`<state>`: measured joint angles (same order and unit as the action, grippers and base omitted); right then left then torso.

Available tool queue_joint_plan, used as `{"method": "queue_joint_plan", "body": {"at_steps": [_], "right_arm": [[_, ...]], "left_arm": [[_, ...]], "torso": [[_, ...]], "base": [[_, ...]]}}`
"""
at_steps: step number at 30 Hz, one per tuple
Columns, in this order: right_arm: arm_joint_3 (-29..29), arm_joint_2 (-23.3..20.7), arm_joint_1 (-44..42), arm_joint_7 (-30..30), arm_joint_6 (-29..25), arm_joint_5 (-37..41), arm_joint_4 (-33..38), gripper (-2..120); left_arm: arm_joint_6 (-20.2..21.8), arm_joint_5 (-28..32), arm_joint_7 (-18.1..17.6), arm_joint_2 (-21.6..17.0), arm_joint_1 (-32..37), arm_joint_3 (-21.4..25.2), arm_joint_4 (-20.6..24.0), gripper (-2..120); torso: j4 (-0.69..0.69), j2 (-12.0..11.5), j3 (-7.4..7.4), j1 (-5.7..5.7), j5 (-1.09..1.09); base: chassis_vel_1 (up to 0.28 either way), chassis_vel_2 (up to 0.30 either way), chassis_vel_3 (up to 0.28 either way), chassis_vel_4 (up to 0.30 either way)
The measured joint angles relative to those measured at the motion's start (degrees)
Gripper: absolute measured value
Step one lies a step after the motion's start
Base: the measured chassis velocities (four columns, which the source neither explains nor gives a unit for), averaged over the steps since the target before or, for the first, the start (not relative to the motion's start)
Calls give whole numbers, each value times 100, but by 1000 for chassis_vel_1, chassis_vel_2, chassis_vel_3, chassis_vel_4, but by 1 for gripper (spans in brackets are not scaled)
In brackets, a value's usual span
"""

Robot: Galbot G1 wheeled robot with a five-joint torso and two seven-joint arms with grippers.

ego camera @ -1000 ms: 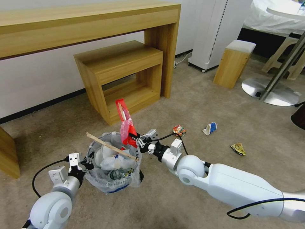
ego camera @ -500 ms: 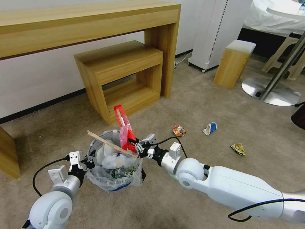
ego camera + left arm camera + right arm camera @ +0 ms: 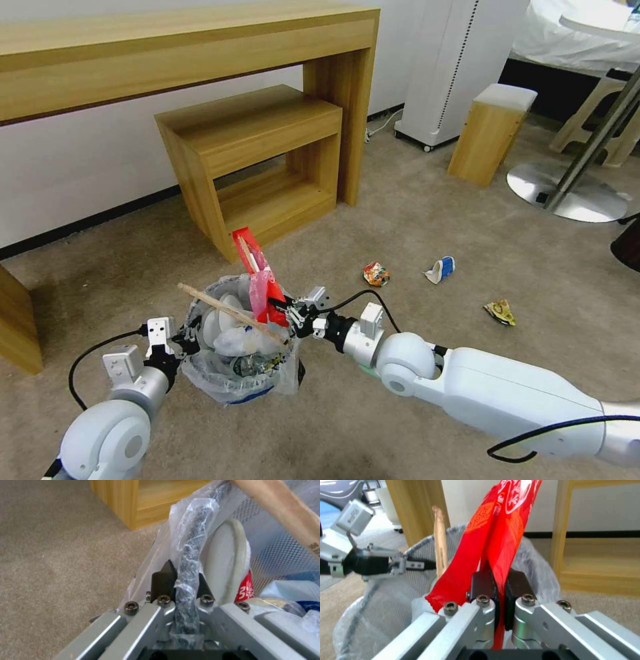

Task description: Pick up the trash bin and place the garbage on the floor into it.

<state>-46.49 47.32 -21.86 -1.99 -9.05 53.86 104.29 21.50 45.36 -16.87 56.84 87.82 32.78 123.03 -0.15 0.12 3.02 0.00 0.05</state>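
The trash bin (image 3: pixel 235 379), lined with a crinkly whitish bag, stands on the beige floor (image 3: pixel 413 227). My left gripper (image 3: pixel 189 335) is shut on its rim (image 3: pixel 196 527). Inside lie a white slipper (image 3: pixel 226 555), a wooden stick (image 3: pixel 223 312) across the top and other litter. My right gripper (image 3: pixel 288 313) is shut on a long red wrapper (image 3: pixel 257 277) that stands upright over the bin's right rim; the pads (image 3: pixel 483 585) pinch its lower part (image 3: pixel 501 525). On the carpet lie an orange packet (image 3: pixel 376 273), a blue-white paper cup (image 3: pixel 440 269) and a yellow packet (image 3: pixel 500 311).
A low wooden shelf unit (image 3: pixel 260 153) stands just behind the bin under a long wooden desk (image 3: pixel 167 47). A wooden stool (image 3: pixel 490 130), a white appliance (image 3: pixel 453 67) and a round metal stand base (image 3: pixel 567 190) are at the back right.
My right gripper has carried the red wrapper left and a little lower, over the bin's rim. The left gripper keeps its hold on the rim.
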Motion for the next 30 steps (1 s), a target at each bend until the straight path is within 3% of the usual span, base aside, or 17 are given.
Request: {"method": "queue_joint_plan", "body": {"at_steps": [18, 30], "right_arm": [[-141, 22, 65, 196, -21, -264, -153, 1], [-216, -299, 265, 712, -199, -564, -171, 1]], "left_arm": [[3, -8, -2, 54, 74, 32, 186, 0], [3, 8, -6, 27, 41, 25, 181, 0]], "torso": [[1, 0, 0, 0, 0], [0, 0, 0, 0, 0]], "base": [[0, 0, 0, 0], [0, 0, 0, 0]]}}
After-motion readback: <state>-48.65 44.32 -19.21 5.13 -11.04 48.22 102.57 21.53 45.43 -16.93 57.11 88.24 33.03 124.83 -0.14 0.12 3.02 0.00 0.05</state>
